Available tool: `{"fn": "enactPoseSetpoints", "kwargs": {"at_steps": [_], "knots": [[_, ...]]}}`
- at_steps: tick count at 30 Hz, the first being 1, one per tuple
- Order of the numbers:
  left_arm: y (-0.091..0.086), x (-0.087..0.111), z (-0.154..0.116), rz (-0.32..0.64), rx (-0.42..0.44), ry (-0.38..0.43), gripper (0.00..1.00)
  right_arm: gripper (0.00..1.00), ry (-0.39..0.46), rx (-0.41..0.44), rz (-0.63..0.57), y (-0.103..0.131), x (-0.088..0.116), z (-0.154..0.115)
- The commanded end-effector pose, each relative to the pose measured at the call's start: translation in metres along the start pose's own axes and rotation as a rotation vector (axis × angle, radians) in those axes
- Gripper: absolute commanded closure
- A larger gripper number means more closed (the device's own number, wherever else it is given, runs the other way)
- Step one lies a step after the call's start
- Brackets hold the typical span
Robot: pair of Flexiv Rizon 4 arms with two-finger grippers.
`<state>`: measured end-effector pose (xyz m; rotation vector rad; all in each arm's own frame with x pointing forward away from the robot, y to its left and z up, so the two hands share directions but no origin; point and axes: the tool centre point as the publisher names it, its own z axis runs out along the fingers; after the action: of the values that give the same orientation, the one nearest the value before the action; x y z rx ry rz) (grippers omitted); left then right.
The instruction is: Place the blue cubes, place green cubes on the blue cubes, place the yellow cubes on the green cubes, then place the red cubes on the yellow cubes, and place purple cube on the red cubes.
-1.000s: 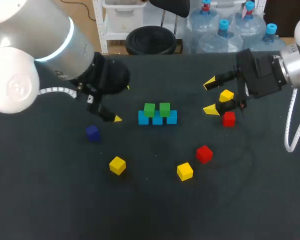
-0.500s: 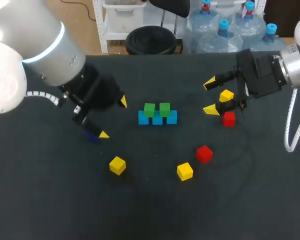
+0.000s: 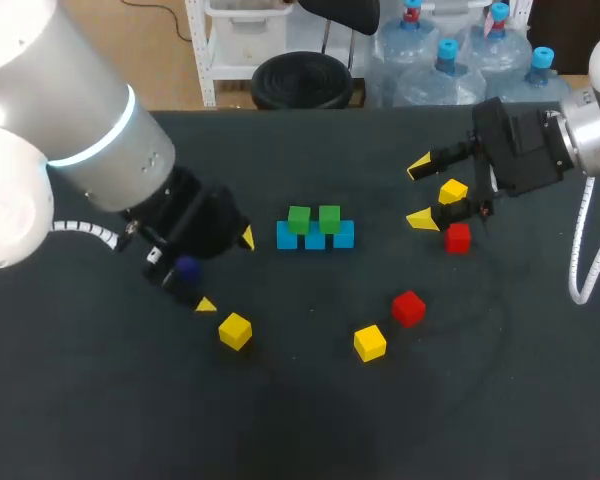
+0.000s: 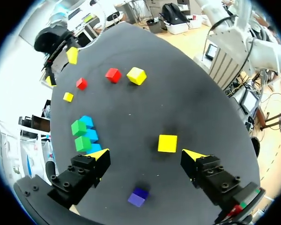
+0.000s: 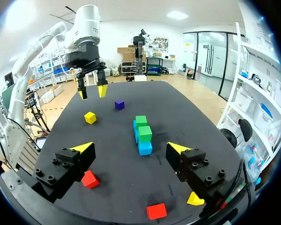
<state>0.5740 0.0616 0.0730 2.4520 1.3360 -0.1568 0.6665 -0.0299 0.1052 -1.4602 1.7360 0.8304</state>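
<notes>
Since the earlier frames my left gripper [image 3: 226, 271] has travelled down toward the near-left part of the worktop [image 3: 310, 420], away from the stack. The right gripper [image 3: 420, 192] has not shifted.

Findings: the left gripper is wide open and holds nothing. The purple cube [image 4: 138, 197] sits on the worktop between its fingers, close in toward the palm. A yellow cube [image 4: 167, 143] lies just ahead of the tips, roughly centred. Three blue cubes [image 3: 342, 235] stand in a row with two green cubes [image 3: 299, 218] on them, so I judge yellow to be the layer due and this yellow cube the target.

Recommendation: advance until the tips straddle the yellow cube, square the fingers to its flat faces, then descend. Close only once the purple cube is clear of the fingers, or it may be dragged along.

The right gripper is likewise spread and empty, with a second yellow cube [image 3: 453, 190] just beside it.
</notes>
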Motion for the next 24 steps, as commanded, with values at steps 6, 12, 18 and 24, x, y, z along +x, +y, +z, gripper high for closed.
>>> {"fn": "enactPoseSetpoints", "kwargs": {"at_steps": [6,12,18,24], "knots": [[-0.014,0.001,-0.006,0.021,0.046,-0.001,0.00,0.00,-0.002,0.000,-0.001,0.000,0.000,0.001],[-0.023,0.000,0.003,0.022,0.067,-0.008,0.00,0.00,-0.002,0.000,-0.001,0.000,0.000,0.001],[-0.028,-0.004,0.021,0.017,0.072,-0.020,0.00,0.00,-0.002,0.000,-0.001,0.000,0.000,0.001],[-0.029,-0.003,0.039,0.015,0.079,-0.027,0.00,0.00,-0.002,0.000,-0.001,0.000,0.000,0.001]]}}
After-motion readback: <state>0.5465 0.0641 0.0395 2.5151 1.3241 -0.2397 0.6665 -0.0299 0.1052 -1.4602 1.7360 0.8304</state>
